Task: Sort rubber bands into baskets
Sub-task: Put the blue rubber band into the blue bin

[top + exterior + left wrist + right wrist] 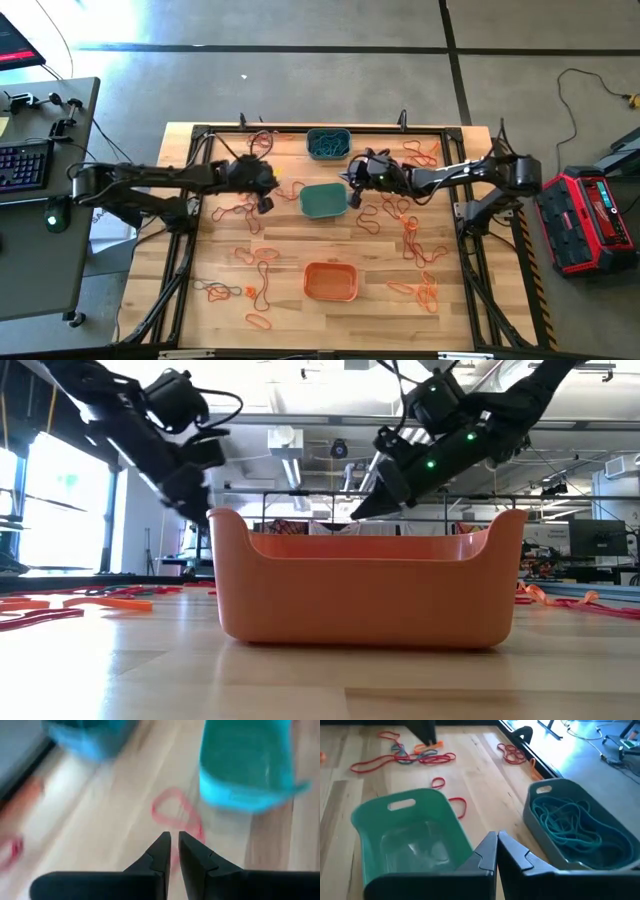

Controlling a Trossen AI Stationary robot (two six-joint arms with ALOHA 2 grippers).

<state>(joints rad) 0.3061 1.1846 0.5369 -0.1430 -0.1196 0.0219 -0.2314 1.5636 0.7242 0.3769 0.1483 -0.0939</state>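
Three baskets stand down the table's middle. The grey-blue basket [328, 143] at the far side holds teal rubber bands [567, 827]. The teal-green basket [323, 200] is in the middle and the orange basket [331, 281] is nearest. My left gripper [174, 842] hovers left of the teal-green basket [245, 765], its fingers a narrow gap apart with nothing in it. A red band [175, 812] lies on the wood just ahead of it. My right gripper [497, 845] is shut and empty above the teal-green basket's [410, 840] right end. Orange and red bands [415, 235] lie scattered over the table.
A black frame [190, 200] runs round the wooden tabletop. Loose bands lie thickest at the right [425, 290] and the near left [235, 292]. Left of the table stands a desk with a keyboard [22, 165]. A red case [590, 215] sits on the floor at the right.
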